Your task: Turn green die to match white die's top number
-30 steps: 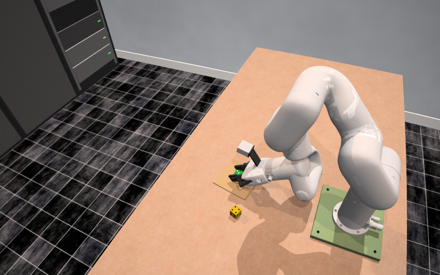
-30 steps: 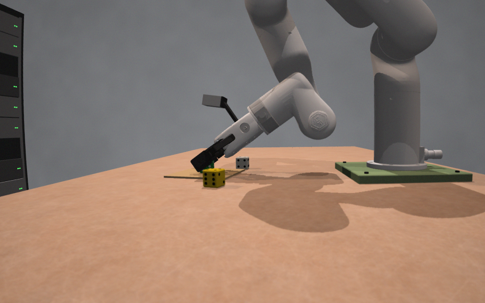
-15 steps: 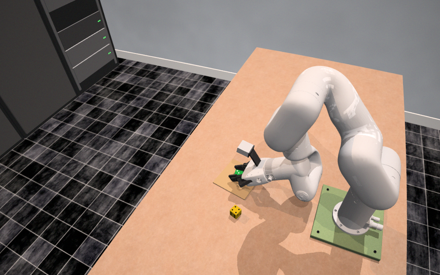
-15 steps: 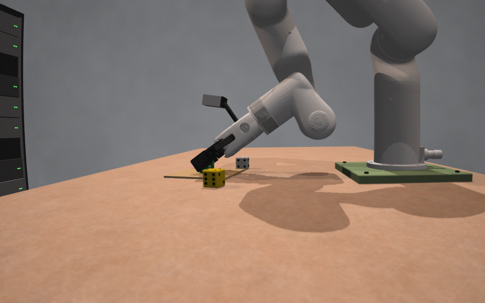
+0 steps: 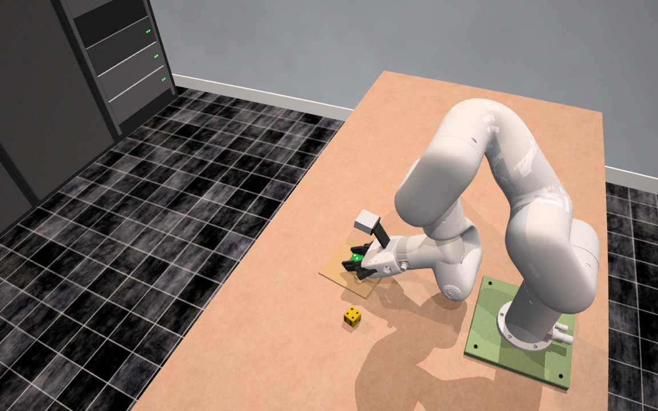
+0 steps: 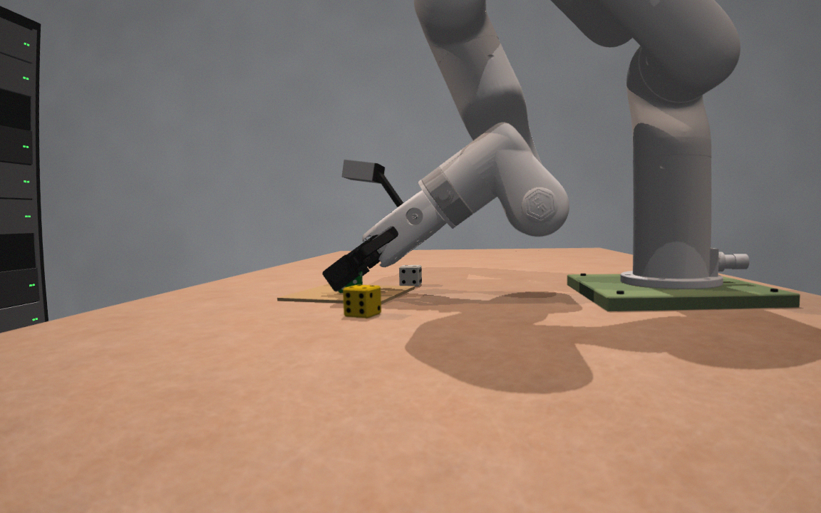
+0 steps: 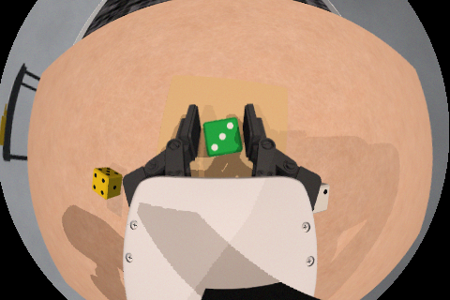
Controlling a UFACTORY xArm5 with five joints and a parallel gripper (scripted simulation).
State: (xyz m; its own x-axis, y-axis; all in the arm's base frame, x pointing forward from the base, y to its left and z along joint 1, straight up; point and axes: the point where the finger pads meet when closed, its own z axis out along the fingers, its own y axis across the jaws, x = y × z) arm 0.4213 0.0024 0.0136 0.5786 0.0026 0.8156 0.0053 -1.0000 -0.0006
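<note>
The green die (image 5: 356, 257) (image 6: 356, 280) (image 7: 222, 136) stands over the mat (image 5: 333, 271) (image 6: 301, 298) (image 7: 225, 88), between the fingers. In the wrist view its upper face shows three pips, and it is turned slightly relative to the fingers. My gripper (image 5: 348, 257) (image 6: 331, 281) (image 7: 221, 115) is open, tilted low over the mat, with a narrow gap on each side of the die. The white die (image 6: 410, 276) (image 7: 322, 198) lies beyond the mat; a side face shows four pips. Its top number is unreadable, and the arm hides it in the top view.
The yellow die (image 5: 352, 316) (image 6: 361, 301) (image 7: 107, 183) lies flat on the table, off the mat, with four pips on top in the top view. The white die is close to the gripper's right side in the wrist view. The green base plate (image 5: 480, 319) (image 6: 707, 301) lies under the arm.
</note>
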